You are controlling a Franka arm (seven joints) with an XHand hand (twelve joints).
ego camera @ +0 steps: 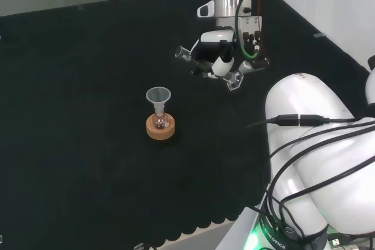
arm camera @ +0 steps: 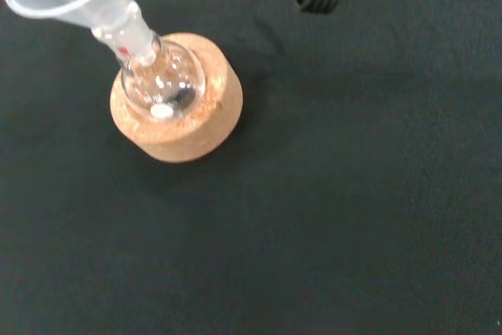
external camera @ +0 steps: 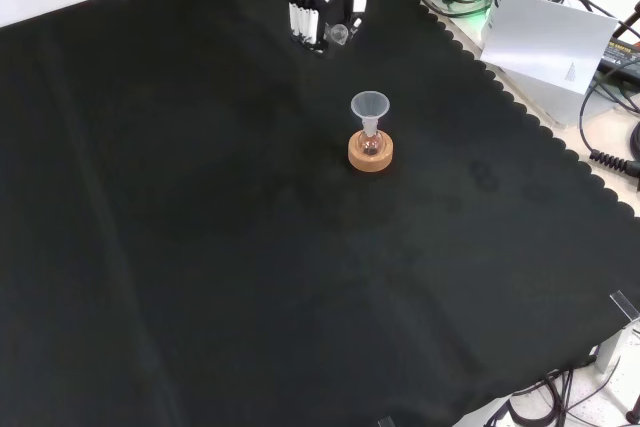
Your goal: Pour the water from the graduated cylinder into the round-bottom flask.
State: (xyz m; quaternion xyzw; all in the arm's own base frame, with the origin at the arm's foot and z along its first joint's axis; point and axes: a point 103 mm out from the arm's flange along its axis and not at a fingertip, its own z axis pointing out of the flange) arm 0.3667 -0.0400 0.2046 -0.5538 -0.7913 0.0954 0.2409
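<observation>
The arm [ego camera: 316,144] at the right of the head view was built of big, rounded, glossy white links. Black cables ran across its lower link, with a black plug seated at one joint, and a green light glowed at the base. Green and red wires looped past the wrist. The hand [ego camera: 220,57] was white with black parts and held a clear graduated cylinder.

— Cloth [external camera: 200,247]: plain black, scalloped along the edge in the front view.
— And the stand [arm camera: 188,127]? Tan cork, speckled.
— Flask [arm camera: 161,88]: clear, with a small white spot and a dark patch inside; a red mark on the neck.
— Funnel [ego camera: 158,96]: translucent, whitish.
— Hand [ego camera: 220,57]: black and white, green cable beside it.
— Arm links [ego camera: 316,144]: glossy white, black cables across.
</observation>
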